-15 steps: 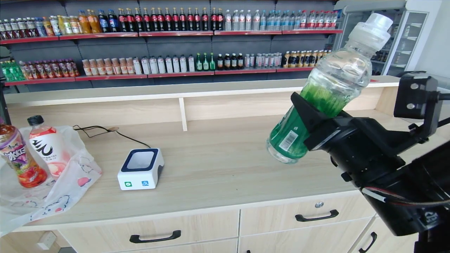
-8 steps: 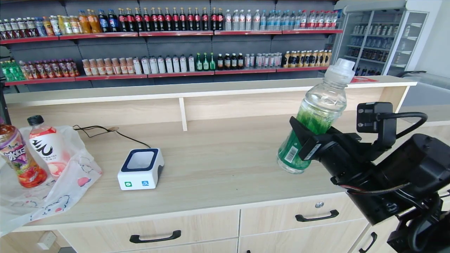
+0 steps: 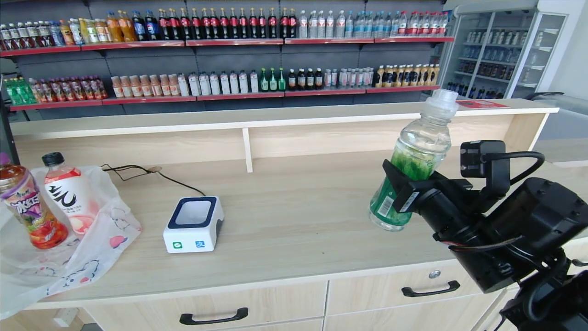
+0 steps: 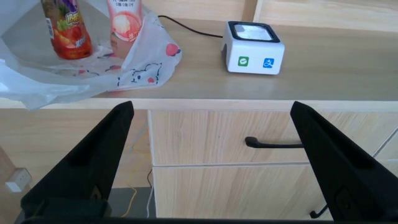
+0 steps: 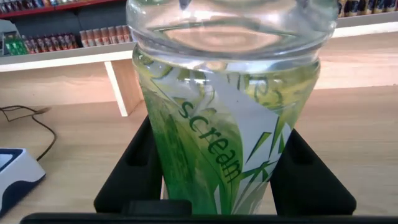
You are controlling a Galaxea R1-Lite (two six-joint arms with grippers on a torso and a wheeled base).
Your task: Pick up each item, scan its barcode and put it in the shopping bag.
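One green bottle [image 3: 412, 158], clamped in your right gripper [image 3: 406, 180], now lower and more upright; scan it next.

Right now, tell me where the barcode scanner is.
In the head view, the scanner stands on the wooden counter, left of centre, just right of the shopping bag and well left of the green bottle held in the right gripper.
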